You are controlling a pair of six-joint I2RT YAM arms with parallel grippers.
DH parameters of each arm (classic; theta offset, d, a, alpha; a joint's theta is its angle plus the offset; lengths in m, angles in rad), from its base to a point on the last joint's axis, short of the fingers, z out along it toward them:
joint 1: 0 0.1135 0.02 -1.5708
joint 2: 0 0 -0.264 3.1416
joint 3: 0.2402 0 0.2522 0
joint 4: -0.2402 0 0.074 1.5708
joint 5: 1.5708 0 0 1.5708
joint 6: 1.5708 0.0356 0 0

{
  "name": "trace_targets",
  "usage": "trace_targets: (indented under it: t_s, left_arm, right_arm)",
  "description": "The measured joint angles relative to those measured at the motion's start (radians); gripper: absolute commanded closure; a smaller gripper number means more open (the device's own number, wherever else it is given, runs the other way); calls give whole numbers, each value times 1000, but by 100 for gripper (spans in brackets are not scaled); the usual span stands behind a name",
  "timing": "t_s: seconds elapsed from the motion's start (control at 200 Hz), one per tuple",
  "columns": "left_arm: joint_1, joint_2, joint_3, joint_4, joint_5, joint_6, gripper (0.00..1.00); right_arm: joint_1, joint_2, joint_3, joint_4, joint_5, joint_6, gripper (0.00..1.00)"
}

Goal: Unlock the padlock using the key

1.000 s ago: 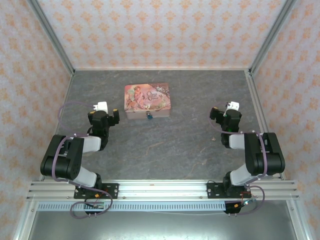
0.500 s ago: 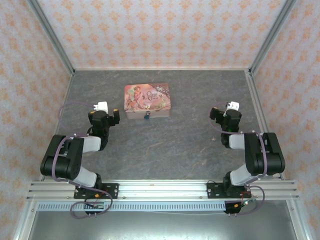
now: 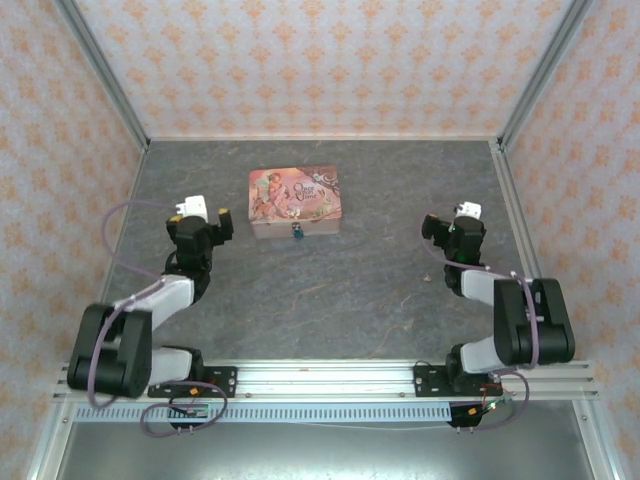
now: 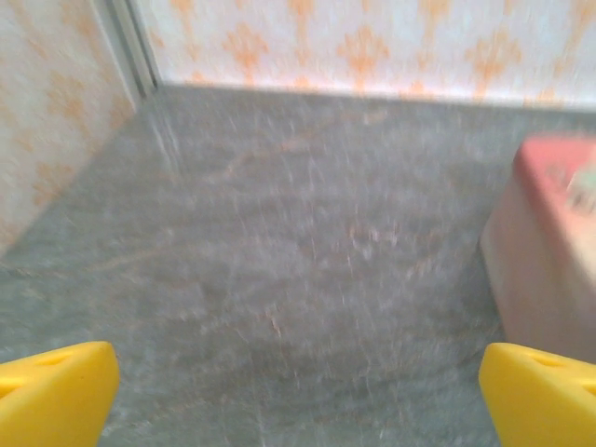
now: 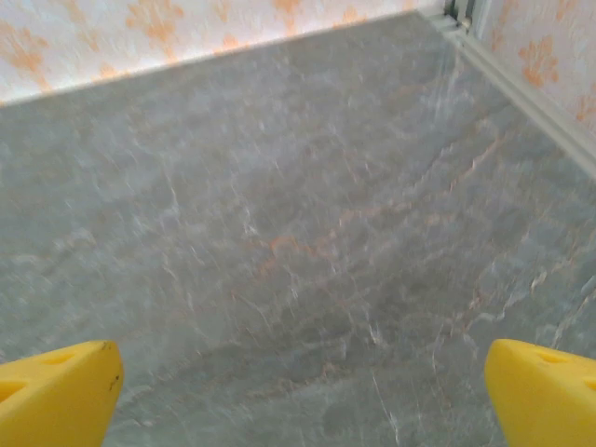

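Arms are rising from the counter's (image 3: pixel 350 290) near edge, both sets of jaws standing wide open and gripping nothing. The left jaws are hovering near the pink tin's (image 3: pixel 295 193) left end, the right jaws well apart from it. Beyond, the padlock (image 3: pixel 297 233) is hanging at the middle of the tin's near wall.

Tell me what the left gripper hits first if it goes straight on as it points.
Probably nothing near: ahead of the left gripper lies bare table, then the back wall. The pink tin sits right of that line, so it would likely be missed, though depth is unclear.
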Motion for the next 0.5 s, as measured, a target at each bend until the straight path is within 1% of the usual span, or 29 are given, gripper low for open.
trace_targets:
  t_s: [0.07,0.145,0.22,0.345,0.43,0.495]
  left_arm:
    - [0,-111,46,-121,4,-63,0]
    - [1,-186,125,-264,31,-154,0]
    - [3,-229,198,-374,113,-264,0]
    - [-10,-266,203,-447,261,-435,0]
    - [-65,-279,168,-489,325,-523,0]
    - [-119,-287,142,-513,355,-572,0]
  right_arm:
    - [0,-75,43,-99,-17,29,0]
    - [0,-160,97,-230,-50,75,8]
    - [0,-231,151,-372,-98,124,15]
    - [11,-294,221,-609,-168,234,23]
    - [40,-301,238,-758,-185,291,24]
    - [72,-296,238,-864,-181,318,28]
